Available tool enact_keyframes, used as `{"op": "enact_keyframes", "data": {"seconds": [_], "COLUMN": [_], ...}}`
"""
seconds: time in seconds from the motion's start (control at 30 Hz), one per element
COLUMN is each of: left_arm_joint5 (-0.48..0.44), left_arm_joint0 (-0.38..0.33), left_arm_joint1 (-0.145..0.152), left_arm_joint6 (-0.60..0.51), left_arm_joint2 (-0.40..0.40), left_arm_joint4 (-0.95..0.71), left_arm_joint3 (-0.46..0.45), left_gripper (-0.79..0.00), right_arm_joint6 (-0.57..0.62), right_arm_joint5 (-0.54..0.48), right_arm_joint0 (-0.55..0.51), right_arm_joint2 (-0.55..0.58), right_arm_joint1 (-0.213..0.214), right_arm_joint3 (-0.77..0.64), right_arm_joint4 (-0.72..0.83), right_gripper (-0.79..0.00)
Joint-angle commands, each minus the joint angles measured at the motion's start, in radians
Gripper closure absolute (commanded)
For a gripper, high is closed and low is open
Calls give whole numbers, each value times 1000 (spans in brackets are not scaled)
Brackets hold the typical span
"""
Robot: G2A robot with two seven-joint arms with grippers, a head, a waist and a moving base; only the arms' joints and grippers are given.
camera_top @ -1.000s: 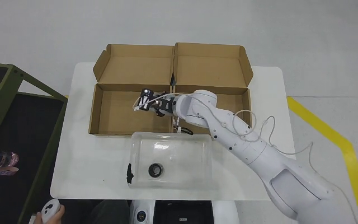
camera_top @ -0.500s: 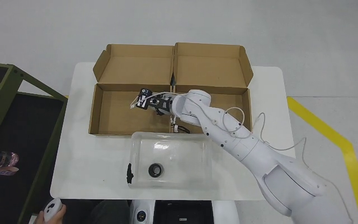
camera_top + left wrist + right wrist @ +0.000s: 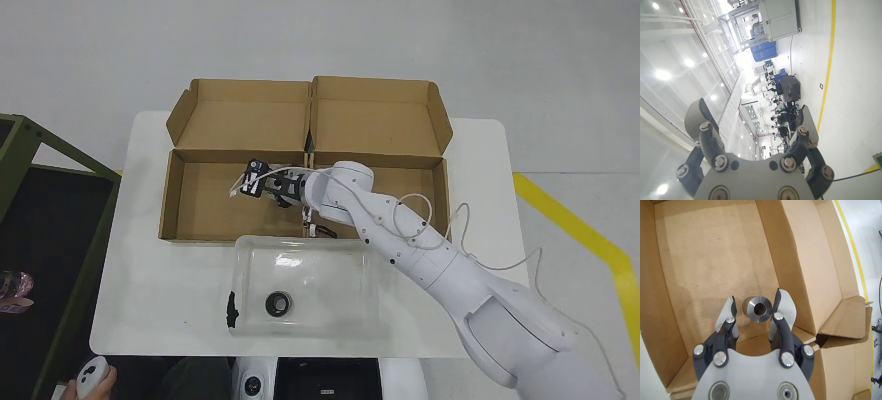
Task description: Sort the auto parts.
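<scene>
Our right tool (image 3: 754, 303) hangs low inside a cardboard box (image 3: 706, 256). Its jaws are parted a little wider than the steel sleeve (image 3: 757, 309) that sits between them. One pad looks to be touching the sleeve's side or just beside it, and the other stands clear with a gap, so we judge the sleeve is not clamped. It appears to stand upright on the box floor, near the wall, with its bored end facing the wrist camera.

We expect this part to be heavy for its bulk, fully rigid and slick. It is a short, thick-walled cylinder of machined metal with a bright chamfered face and smooth round flanks. The best hold is across the outer wall at mid-length, pads square to the axis. A hold near an end could let it pivot or squirt out, and if tipped on its side it may roll. The box is plain matt corrugated board, soft enough to dent but with some grip.

Our left tool (image 3: 753, 115) is spread wide and empty, pointing up at the room.

A matching box (image 3: 400, 195) adjoins the first, and nearer the robot a clear plastic bin (image 3: 305, 241) holding a black ring (image 3: 277, 302) stands on the white tabletop (image 3: 150, 280).
</scene>
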Motion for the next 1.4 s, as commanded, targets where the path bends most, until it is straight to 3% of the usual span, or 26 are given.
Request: {"op": "enact_keyframes", "data": {"seconds": [0.0,0.23,0.47,0.93,1.37], "left_arm_joint5": [0,0,0,0,0], "left_arm_joint0": [0,0,0,0,0], "left_arm_joint1": [0,0,0,0,0], "left_arm_joint6": [0,0,0,0,0], "left_arm_joint2": [0,0,0,0,0], "left_arm_joint4": [0,0,0,0,0], "left_arm_joint3": [0,0,0,0,0], "left_gripper": [-785,-785,-785,-785,-785], "right_arm_joint6": [2,4,37,121,137], "right_arm_joint5": [-2,-26,-87,-255,-358], "right_arm_joint0": [-3,-25,-91,-352,-548], "right_arm_joint2": [4,36,94,223,256], "right_arm_joint1": [-1,6,36,117,168], "right_arm_joint3": [-1,-85,-268,-646,-830], "right_arm_joint4": [-4,-27,-49,-46,-90], "right_gripper": [-363,-366,-372,-382,-388]}}
